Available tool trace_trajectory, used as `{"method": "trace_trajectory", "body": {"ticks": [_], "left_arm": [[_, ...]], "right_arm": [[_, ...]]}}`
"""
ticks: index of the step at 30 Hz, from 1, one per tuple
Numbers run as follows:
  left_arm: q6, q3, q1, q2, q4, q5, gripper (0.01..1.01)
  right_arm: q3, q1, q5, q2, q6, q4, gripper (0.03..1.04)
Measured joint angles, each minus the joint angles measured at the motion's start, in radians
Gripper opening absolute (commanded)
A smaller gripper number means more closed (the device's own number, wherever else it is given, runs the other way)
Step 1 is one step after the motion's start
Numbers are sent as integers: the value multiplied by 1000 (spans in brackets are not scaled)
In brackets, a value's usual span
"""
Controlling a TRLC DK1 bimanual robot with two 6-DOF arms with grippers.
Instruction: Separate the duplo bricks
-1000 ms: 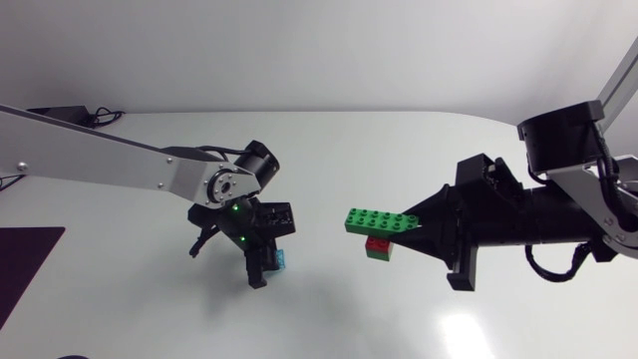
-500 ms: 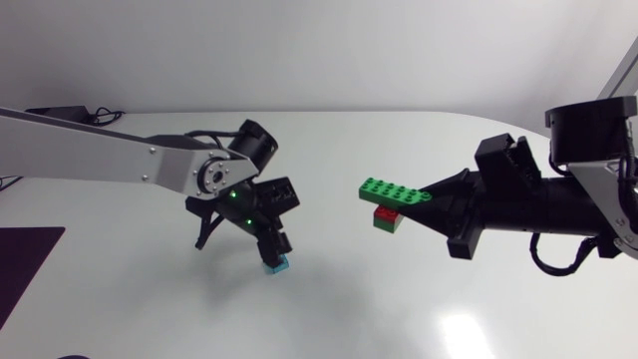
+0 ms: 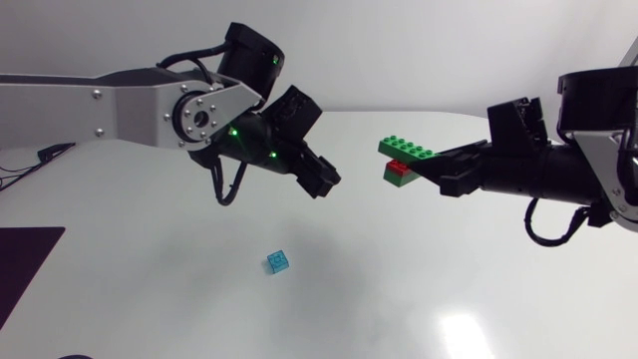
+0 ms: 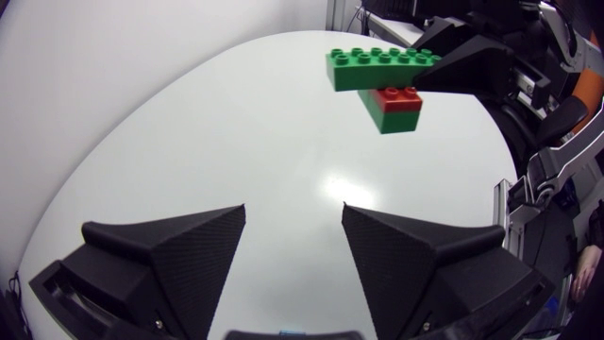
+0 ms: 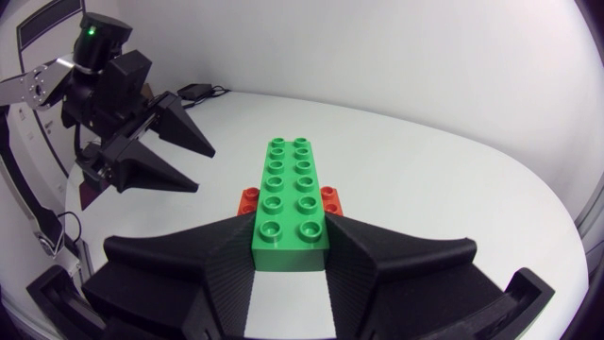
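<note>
Since a second ago, our left gripper [image 4: 293,212] has released the small, translucent blue brick [image 3: 277,262] and risen clear of it. That cube now lies alone on the glossy white table [image 3: 150,299]. The gripper's matte, finely textured wedge fingers stand spread with nothing between them. Our right gripper [image 3: 439,172] has drawn back and higher, pinching one end of the long green brick [image 5: 291,189], two rows of round studs, from both sides. A red brick [image 4: 396,96] and under it a short green brick [image 4: 390,119] remain stacked beneath, off the table.
</note>
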Motion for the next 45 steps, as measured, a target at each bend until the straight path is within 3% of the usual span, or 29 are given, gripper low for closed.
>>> {"method": "trace_trajectory", "body": {"ticks": [8, 21, 45], "left_arm": [[-107, 56, -19, 43, 70, 29, 710], [-152, 56, -70, 126, 218, 32, 708], [-208, 55, -82, 167, 387, -63, 689]], "right_arm": [[73, 11, 40, 158, 129, 71, 175], [204, -42, -138, 337, 296, 74, 174], [243, -39, -172, 348, 346, 33, 174]]}}
